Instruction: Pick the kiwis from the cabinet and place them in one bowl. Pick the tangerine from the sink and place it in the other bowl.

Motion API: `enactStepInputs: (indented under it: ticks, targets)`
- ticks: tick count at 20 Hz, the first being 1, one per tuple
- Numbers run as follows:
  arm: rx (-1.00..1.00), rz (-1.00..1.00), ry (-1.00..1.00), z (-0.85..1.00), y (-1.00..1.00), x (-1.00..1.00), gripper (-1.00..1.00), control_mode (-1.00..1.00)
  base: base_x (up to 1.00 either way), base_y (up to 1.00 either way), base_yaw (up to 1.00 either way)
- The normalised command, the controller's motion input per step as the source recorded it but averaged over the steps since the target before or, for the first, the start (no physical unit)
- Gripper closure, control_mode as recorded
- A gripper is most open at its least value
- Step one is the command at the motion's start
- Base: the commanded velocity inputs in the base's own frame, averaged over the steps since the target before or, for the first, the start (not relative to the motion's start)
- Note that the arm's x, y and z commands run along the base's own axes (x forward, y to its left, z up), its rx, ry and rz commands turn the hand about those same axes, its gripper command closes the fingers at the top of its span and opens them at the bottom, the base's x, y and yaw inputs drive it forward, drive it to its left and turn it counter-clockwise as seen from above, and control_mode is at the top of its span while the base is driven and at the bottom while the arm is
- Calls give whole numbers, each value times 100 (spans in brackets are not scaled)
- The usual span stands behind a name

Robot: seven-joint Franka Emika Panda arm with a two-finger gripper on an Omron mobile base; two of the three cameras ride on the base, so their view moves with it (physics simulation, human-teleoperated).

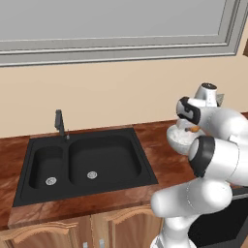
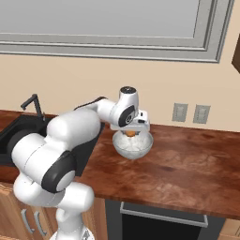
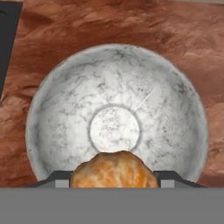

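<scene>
The bright orange tangerine (image 3: 114, 169) sits between my two finger tips, and my gripper (image 3: 114, 178) is shut on it. It hangs just above the whitish-grey mottled bowl (image 3: 57, 109), over the near part of its inside. In the right base view the tangerine (image 2: 131, 133) shows just over the bowl (image 2: 133, 149), under my gripper (image 2: 132, 131). The left base view shows the bowl (image 1: 177, 138) partly hidden behind my arm, with a bit of the tangerine (image 1: 194, 129) above it. The black sink (image 1: 82, 162) lies to the left. The kiwis are out of view.
A slim black faucet (image 1: 59, 123) stands behind the sink. Two grey wall outlets (image 2: 179, 112) sit on the wall right of the bowl. Brown counter (image 2: 187, 164) stretches to the right, with a dark appliance front (image 2: 159, 225) under it. A dark wooden edge (image 2: 236, 54) shows at the upper right.
</scene>
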Motion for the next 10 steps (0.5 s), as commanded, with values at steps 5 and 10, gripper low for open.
enactStepInputs:
  ticks: [5,10]
  targets:
    - [0,0,0,-25,-5,0,100,-100,0,0,0]
    - [0,0,0,-31,0,0,100,-100,0,0,0]
